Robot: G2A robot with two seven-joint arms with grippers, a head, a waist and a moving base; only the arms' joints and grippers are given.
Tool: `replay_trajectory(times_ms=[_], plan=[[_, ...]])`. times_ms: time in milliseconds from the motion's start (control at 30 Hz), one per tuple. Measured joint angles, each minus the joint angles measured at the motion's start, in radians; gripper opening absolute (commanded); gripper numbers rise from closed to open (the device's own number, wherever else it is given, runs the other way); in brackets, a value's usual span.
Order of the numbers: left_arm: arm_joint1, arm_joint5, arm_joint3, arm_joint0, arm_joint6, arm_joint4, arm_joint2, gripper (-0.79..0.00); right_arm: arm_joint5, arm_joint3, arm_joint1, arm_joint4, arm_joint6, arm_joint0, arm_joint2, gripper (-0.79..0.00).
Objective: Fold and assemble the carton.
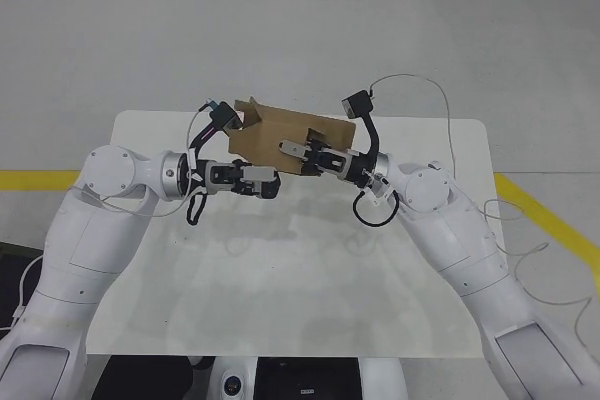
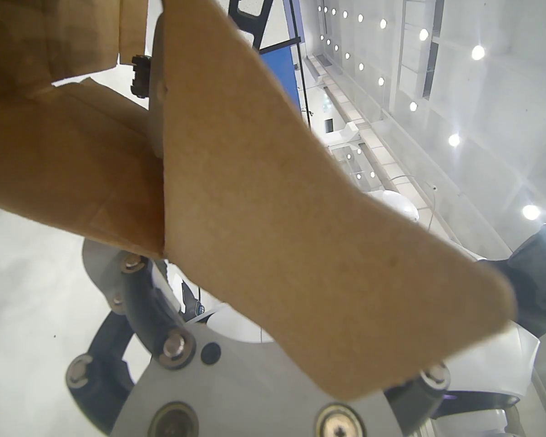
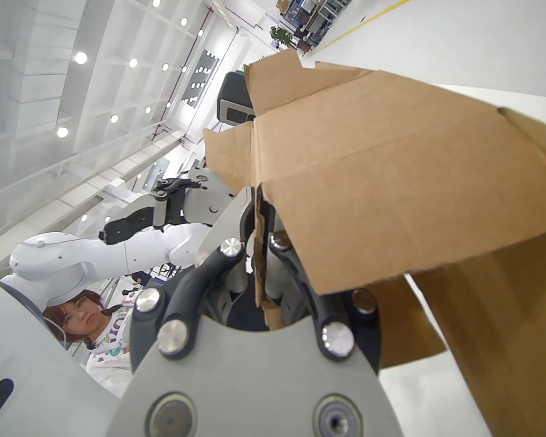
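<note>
The carton (image 1: pixel 280 130) is held up off the table (image 1: pixel 280 300), between the two arms and over the table's far part. The right end effector (image 3: pixel 257 229) is clamped on the carton: a thin edge of brown board is seen standing between its two grey fingers (image 3: pixel 232 218), and the carton's broad creased panel spreads out directly ahead of and above those fingers, with loose flaps at its far end. In the top view the same end effector is laid against the carton's near face, pointing towards the other arm. The left end effector (image 1: pixel 265 186) is found just beside the carton's near lower edge, its tip facing the right one. Its fingers are seen spread apart, nothing being pinched between them, while a long carton flap (image 2: pixel 300 211) is stretched slantwise across the space in front of it. The hall's ceiling with its lights is seen beyond that flap.
</note>
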Motion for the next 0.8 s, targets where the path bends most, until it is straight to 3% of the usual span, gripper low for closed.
replay_trajectory(times_ms=[800], plan=[[0.003, -0.002, 0.033, -0.005, 0.007, -0.005, -0.027, 0.000, 0.018, 0.025, 0.002, 0.029, 0.084, 0.003, 0.045, -0.785]])
